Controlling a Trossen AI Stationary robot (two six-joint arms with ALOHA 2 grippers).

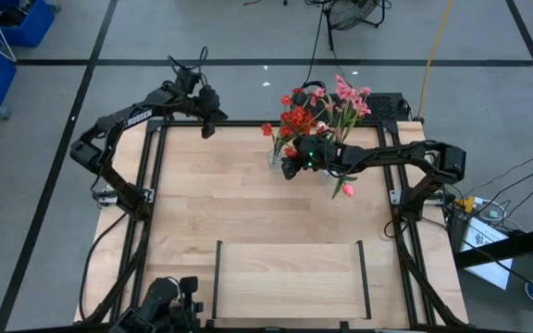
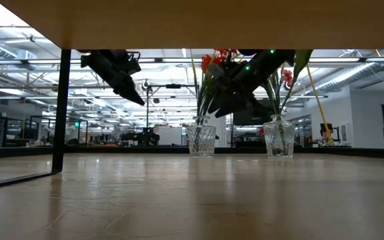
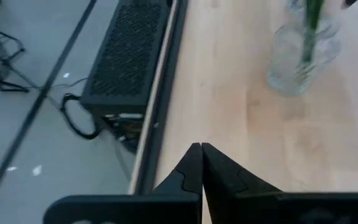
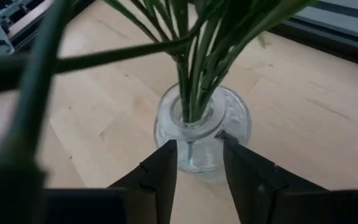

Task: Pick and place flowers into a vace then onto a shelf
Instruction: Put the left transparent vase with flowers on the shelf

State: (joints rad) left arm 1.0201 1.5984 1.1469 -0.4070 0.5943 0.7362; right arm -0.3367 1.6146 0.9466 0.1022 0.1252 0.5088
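So the right arm was reaching in from the 3 o'clock edge of the counter (image 1: 248, 213), elbow kinked out over the frame rail, forearm stretched toward 9 o'clock with the right claw (image 4: 197, 165) tipped down at a glass vase (image 4: 202, 134). Its fingers (image 4: 160, 177) sat partly open, still short of the vase. That vase was full of green stems, with the red flowers (image 1: 296, 118) up top, around 12 o'clock on the counter. A second vase (image 2: 279, 137) with the pink flowers (image 1: 350, 97) stood just beside it toward 3 o'clock. The left arm was folded up at the 10 o'clock corner, left claw (image 3: 201, 163) pinched fully closed on nothing, hanging over the counter's far edge. The shelf (image 1: 290, 277) sat down at 6 o'clock, well apart from both vases.
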